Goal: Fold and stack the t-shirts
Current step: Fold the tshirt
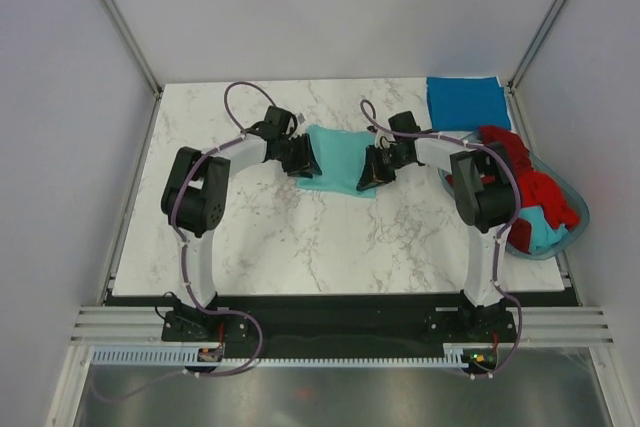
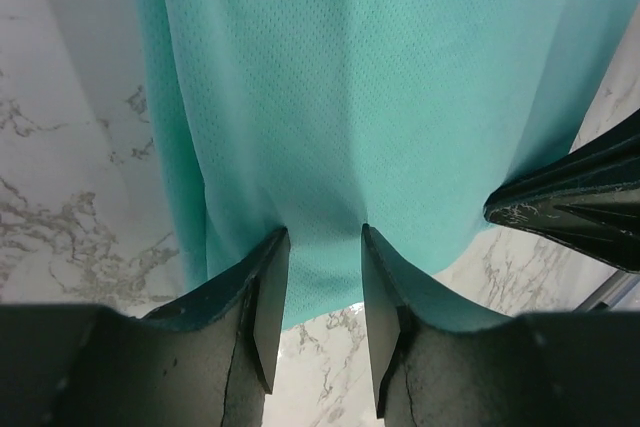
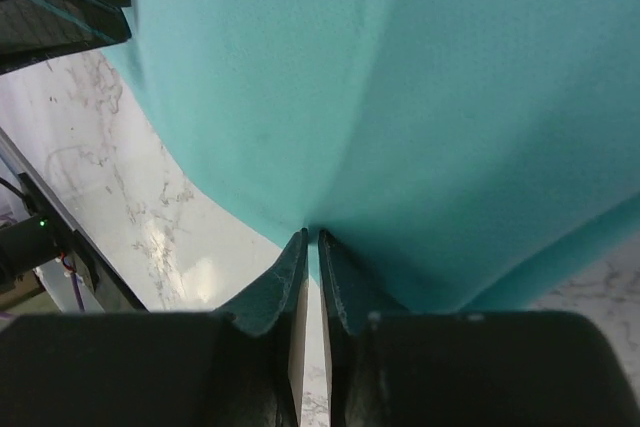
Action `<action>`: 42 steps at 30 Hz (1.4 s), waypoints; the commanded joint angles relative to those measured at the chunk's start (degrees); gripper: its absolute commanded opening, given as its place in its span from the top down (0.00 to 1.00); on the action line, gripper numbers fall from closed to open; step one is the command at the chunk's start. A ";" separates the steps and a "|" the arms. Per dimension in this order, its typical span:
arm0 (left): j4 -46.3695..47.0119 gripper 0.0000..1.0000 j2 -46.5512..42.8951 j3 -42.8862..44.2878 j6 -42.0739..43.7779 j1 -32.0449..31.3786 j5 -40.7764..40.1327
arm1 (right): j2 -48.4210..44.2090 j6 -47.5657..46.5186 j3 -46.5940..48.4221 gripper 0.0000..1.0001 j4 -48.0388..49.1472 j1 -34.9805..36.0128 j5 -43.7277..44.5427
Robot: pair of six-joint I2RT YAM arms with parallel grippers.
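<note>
- The light teal t-shirt (image 1: 335, 159) lies flat between my two arms on the middle of the marble tabletop (image 1: 300, 237). Its long axis runs left to right, from one wrist to the other.
- The right fingers (image 3: 296, 277) are almost fully closed, with only a sliver of gap. They rest on the cloth near its lower edge right at their tips, so that side is not in hand.
- The left fingers (image 2: 268, 282) stand clearly apart. The hem runs straight into the gap between them, and I see marble below it. I can't see the pads pressing the fabric, so I judge this side as not gripped.
- The relation that matters is that the cloth lies dead ahead of the left fingers and already sits inside their span. I'd only need to close them, not reach.
- From above, both the left fingers (image 1: 298, 159) and the right fingers (image 1: 377, 169) touch opposite ends of the shirt.
- A folded blue t-shirt (image 1: 468, 102) lies at the far right corner, nearer the right arm. I take that as the stacking spot.
- Red t-shirts (image 1: 535, 182) wait in the basket (image 1: 572, 209) at the right edge.
</note>
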 commanded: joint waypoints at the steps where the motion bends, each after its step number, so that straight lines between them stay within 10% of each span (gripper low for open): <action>1: 0.24 0.56 1.04 -1.08 1.95 0.14 -8.67 | -3.41 -2.33 -0.41 0.84 -1.50 -0.80 2.82; 22: -0.55 0.56 -2.64 -1.25 1.34 0.23 -6.57 | -9.82 -1.55 -5.15 0.86 -2.64 -1.68 13.55; 28: -1.25 0.53 -8.10 -0.81 1.16 1.19 -5.95 | -13.44 0.13 0.19 0.66 -2.47 -1.85 14.50; 42: -1.17 0.53 8.23 22.99 2.13 2.87 2.31 | 3.94 2.85 20.94 0.72 0.35 -3.35 13.19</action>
